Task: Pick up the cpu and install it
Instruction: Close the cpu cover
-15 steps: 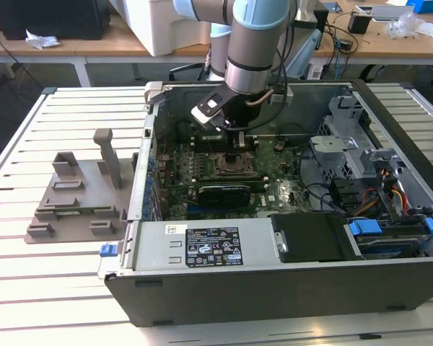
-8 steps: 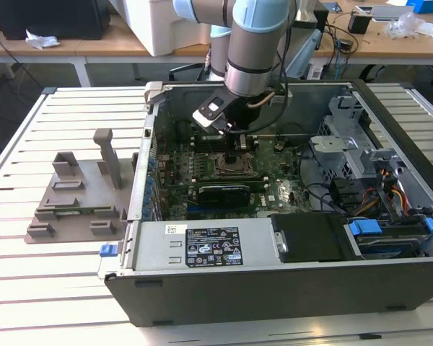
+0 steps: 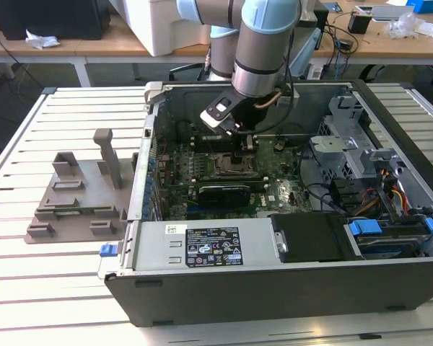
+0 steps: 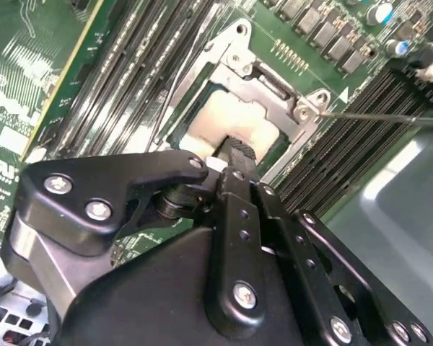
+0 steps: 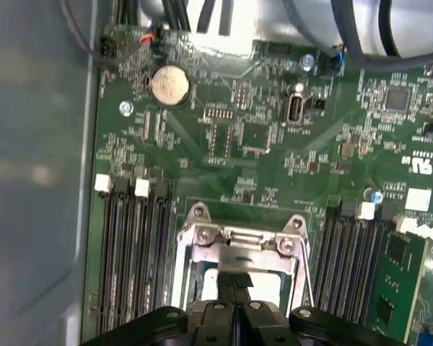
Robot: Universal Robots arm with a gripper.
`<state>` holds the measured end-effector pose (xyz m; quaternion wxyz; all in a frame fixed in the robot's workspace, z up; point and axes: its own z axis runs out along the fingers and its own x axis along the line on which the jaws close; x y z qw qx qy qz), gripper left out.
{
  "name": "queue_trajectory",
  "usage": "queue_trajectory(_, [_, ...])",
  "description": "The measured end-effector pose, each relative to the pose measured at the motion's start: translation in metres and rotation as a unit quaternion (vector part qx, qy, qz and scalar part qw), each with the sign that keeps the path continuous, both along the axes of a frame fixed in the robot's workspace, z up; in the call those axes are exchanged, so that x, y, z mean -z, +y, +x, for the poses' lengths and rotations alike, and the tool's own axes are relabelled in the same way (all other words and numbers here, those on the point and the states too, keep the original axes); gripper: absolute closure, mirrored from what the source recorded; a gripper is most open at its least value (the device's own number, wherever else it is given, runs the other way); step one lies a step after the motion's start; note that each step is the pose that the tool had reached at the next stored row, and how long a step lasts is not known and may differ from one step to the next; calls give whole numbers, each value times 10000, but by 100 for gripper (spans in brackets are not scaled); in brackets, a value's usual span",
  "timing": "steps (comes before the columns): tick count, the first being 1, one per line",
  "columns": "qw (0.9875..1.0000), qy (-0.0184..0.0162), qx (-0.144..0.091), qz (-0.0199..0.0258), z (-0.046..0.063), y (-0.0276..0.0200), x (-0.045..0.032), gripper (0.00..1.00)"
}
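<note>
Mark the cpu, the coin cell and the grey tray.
cpu [image 4: 227,119]: second wrist view, on its pale metal top.
coin cell [image 5: 168,84]: first wrist view, centre of its round face.
grey tray [image 3: 72,225]: exterior view, bare part of its flat base.

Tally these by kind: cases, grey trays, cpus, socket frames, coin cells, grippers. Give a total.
case: 1
grey tray: 1
cpu: 1
socket frame: 1
coin cell: 1
gripper: 1
Total: 6
</note>
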<state>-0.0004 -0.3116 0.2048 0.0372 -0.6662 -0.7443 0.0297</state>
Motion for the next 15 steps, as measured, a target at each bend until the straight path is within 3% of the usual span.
queue_trajectory(3, [10000, 0, 1, 0, 15, 0, -107, 89])
queue_trajectory(5, [10000, 0, 0, 0, 15, 0, -137, 89])
queue_trajectory(8, [10000, -4, -1, 14, -82, 0, -137, 89])
queue_trajectory(12, [10000, -11, 0, 19, -342, 0, -106, 89])
queue_trajectory(15, [10000, -10, 0, 19, -402, -2, -58, 89])
